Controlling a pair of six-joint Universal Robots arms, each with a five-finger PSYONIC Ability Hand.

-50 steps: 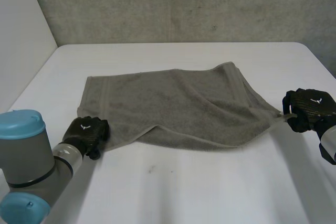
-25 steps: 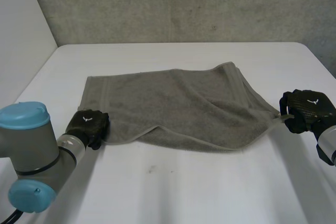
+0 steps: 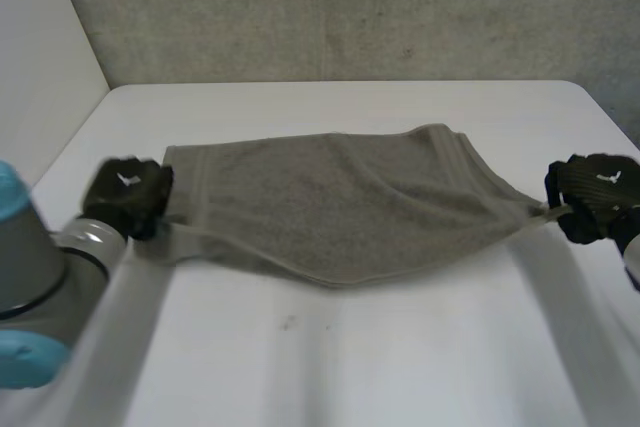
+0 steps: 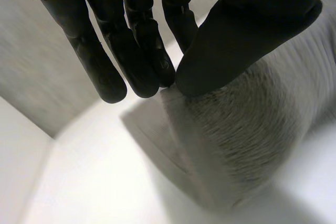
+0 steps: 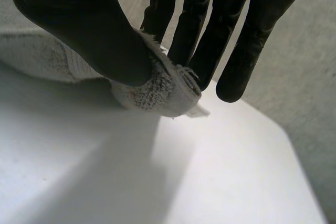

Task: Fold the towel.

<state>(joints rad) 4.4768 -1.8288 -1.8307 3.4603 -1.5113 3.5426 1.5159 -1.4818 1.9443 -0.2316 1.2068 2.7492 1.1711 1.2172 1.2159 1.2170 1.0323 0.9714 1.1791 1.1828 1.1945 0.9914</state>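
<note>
We look down on the whole white table [image 3: 330, 367] from between and behind the arms, and from each wrist we peer close along the left hand [image 4: 252, 30] and right hand [image 5: 79, 30], sharing the towel [image 3: 340, 202] corners with the head view.

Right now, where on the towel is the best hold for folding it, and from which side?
Its two near corners, each taken from the towel's outer end. The towel is long and limp, sagging in the middle, so corner holds spread it. The left hand and right hand pinch exactly there, thumb against fingers.
</note>
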